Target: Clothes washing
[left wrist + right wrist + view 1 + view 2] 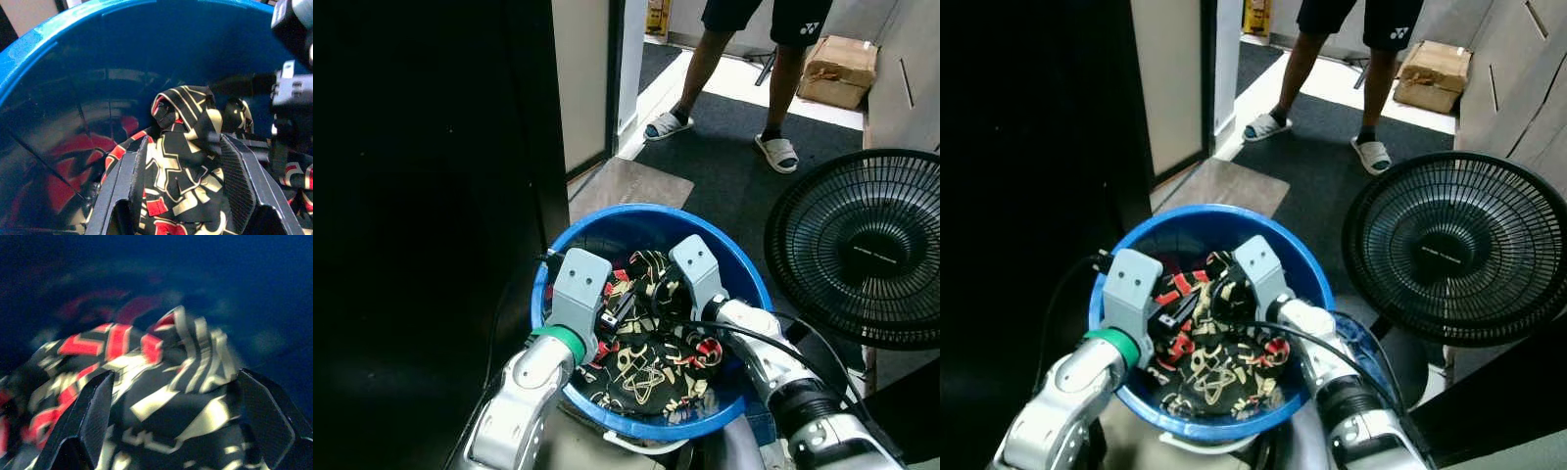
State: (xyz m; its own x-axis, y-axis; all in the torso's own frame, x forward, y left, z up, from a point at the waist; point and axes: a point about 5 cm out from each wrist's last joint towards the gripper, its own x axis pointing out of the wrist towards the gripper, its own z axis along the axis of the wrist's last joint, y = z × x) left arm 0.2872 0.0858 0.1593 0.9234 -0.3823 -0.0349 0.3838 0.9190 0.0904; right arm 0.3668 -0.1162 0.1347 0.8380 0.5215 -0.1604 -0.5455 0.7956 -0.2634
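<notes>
Dark carpeted floor stretches ahead to a doorway, where a person's legs (pixel 734 78) in sandals stand, a cardboard box (pixel 839 70) behind them and a black floor fan (pixel 871 250) on the robot's right. Directly below the head camera sits a round blue basin (pixel 744 266) holding a crumpled black, red and cream patterned garment (pixel 656 367). Both arms reach down into the basin: the left gripper (pixel 183 171) has its fingers spread, a fold of the cloth lying between them, and the right gripper (pixel 173 418) is likewise spread wide over a raised hump of fabric, gripping nothing yet. Judging by this, the washing is at an early stage: the garment is still in the basin, not lifted, and no washing machine is visible. Head views give the room and both arms; wrist views show the cloth folds between the fingers and the basin's glossy inner wall, the right one blurred.
</notes>
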